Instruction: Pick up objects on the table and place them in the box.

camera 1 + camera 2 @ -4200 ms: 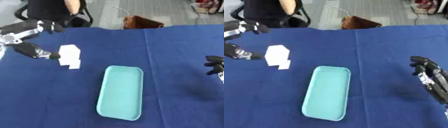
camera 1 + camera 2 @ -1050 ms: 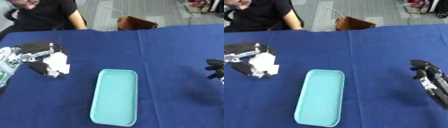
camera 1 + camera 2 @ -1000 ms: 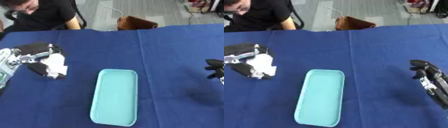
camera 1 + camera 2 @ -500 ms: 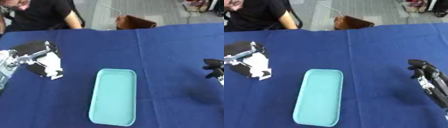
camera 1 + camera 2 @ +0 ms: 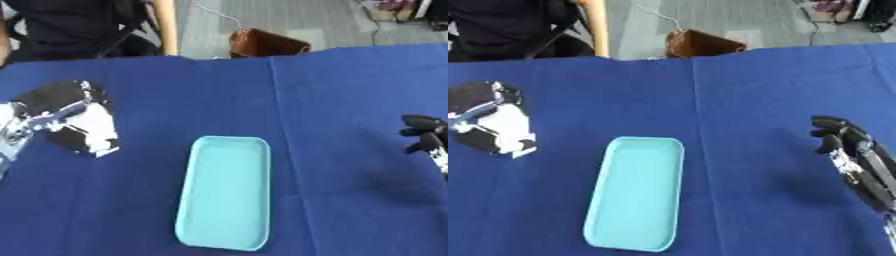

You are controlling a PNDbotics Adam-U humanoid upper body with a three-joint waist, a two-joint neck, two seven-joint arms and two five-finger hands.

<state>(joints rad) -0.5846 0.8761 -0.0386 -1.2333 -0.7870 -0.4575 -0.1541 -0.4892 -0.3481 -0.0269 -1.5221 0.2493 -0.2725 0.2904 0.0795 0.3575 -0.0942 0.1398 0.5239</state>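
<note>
Left eye view: the left hand (image 5: 54, 111) is curled round a white box-shaped object (image 5: 92, 127), left of the turquoise tray (image 5: 226, 192). It should travel level, releasing only above the tray.

Right eye view: the right hand (image 5: 852, 150) rests idle, fingers relaxed, right of the tray.

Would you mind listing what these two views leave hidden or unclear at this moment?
- White object: the left hand wraps it in both views; its shape and whether it touches the table are unclear.
- Right hand: cut by the left eye view's right edge.
- Teal tray: depth unclear from above.
</note>
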